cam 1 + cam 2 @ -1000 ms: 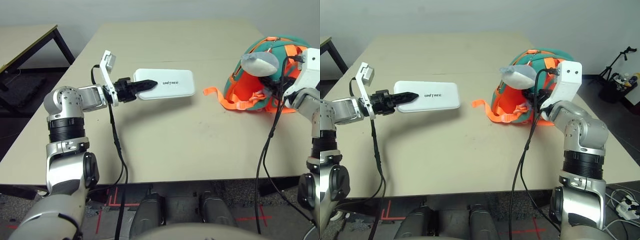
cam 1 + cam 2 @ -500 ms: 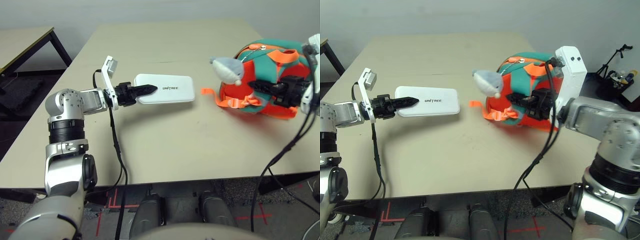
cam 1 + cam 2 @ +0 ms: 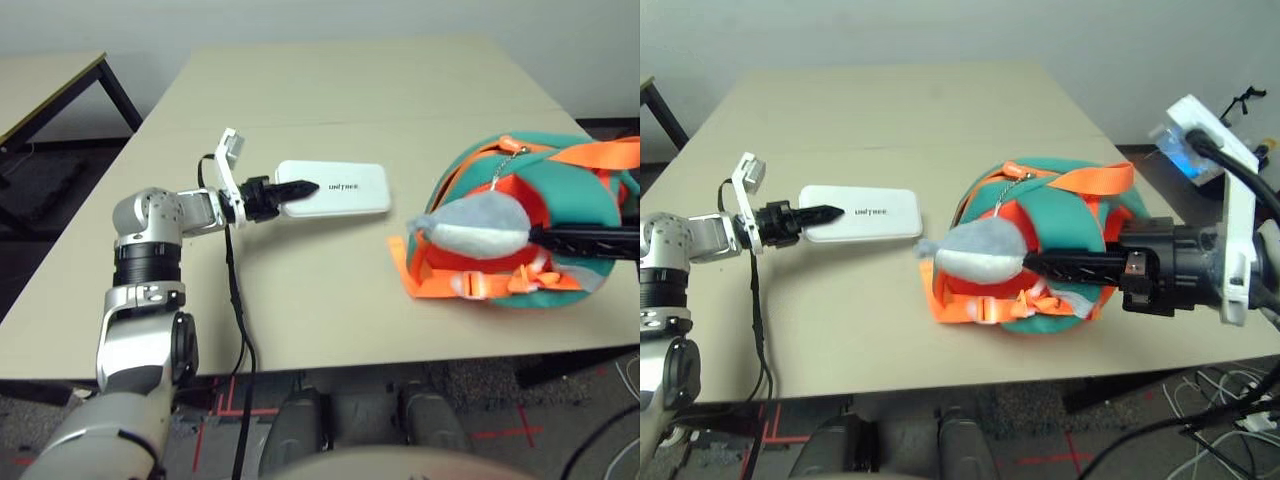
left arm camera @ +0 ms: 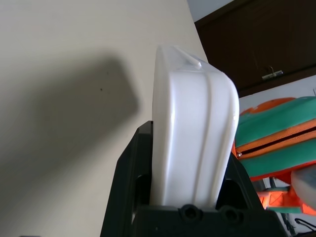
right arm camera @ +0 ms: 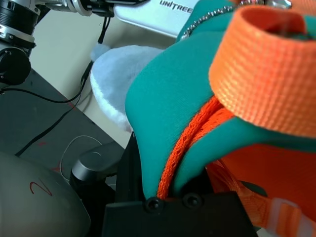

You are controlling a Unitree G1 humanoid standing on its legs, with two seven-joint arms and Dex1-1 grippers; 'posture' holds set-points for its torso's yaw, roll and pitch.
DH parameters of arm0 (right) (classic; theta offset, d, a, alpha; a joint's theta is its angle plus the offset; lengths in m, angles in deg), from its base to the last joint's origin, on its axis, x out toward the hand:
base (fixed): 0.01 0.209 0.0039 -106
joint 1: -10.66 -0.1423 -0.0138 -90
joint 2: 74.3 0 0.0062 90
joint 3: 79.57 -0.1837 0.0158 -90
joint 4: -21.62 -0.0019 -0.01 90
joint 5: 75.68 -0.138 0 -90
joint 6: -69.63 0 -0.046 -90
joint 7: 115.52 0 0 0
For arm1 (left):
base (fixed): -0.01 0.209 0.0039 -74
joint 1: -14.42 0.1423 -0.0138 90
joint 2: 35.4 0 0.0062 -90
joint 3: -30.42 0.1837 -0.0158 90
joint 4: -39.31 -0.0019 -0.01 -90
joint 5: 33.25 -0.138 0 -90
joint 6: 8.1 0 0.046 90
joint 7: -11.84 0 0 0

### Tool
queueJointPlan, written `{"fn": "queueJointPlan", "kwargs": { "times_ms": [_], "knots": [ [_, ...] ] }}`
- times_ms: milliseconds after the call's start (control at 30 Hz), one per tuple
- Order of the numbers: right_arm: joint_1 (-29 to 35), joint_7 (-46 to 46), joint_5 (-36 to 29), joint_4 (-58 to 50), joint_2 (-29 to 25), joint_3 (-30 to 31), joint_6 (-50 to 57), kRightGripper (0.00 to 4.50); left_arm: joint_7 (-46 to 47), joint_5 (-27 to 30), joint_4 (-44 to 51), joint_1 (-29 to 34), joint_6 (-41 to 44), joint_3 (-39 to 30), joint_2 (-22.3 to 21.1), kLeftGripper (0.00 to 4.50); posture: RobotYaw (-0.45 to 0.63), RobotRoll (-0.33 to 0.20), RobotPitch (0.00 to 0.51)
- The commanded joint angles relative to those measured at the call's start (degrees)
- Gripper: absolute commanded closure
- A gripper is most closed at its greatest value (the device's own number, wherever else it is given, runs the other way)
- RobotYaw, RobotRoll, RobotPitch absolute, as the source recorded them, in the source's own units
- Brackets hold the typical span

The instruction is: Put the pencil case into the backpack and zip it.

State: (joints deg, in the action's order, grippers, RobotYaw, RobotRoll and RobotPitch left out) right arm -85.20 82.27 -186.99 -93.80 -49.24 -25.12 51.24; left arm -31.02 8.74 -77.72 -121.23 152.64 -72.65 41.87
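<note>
The left hand (image 3: 820, 214) grips the white pencil case (image 3: 862, 213) above the tabletop (image 3: 830, 330); the right hand (image 3: 1068, 266) pinches the teal-and-orange backpack (image 3: 1055, 215) beside its grey plush (image 3: 982, 251).

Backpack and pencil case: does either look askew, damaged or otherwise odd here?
Nothing looks damaged. The backpack lies slumped on the table with its orange straps loose, which looks untidy rather than wrong. The white pencil case looks intact in the left gripper.
</note>
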Motion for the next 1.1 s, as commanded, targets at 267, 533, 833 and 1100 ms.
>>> {"fn": "queueJointPlan", "kwargs": {
  "times_ms": [267, 533, 833, 1100],
  "knots": [
    [11.53, -4.03, -1.69, -7.08, 3.27, -5.05, -7.35, 4.31, -24.88, -4.77, 5.37, -19.83, -4.63, 16.82, -17.11, 3.08, -0.16, 0.000, 0.074],
    [12.01, -3.99, -1.69, -7.20, 3.30, -3.44, -9.64, 4.31, -40.17, -8.44, 9.44, -29.22, -9.67, 26.84, -19.39, 3.08, -0.14, 0.000, 0.086],
    [9.43, -3.68, -1.69, -5.88, 1.95, -0.30, -10.95, 4.31, -45.40, -12.35, 10.06, -28.69, -14.30, 31.74, -14.39, 3.08, -0.14, 0.000, 0.104],
    [6.89, -4.16, -1.58, -4.91, 1.39, 2.77, -11.81, 4.31, -46.06, -12.58, 11.83, -28.12, -15.18, 32.32, -9.20, 3.08, -0.13, 0.000, 0.107]
  ]
}}
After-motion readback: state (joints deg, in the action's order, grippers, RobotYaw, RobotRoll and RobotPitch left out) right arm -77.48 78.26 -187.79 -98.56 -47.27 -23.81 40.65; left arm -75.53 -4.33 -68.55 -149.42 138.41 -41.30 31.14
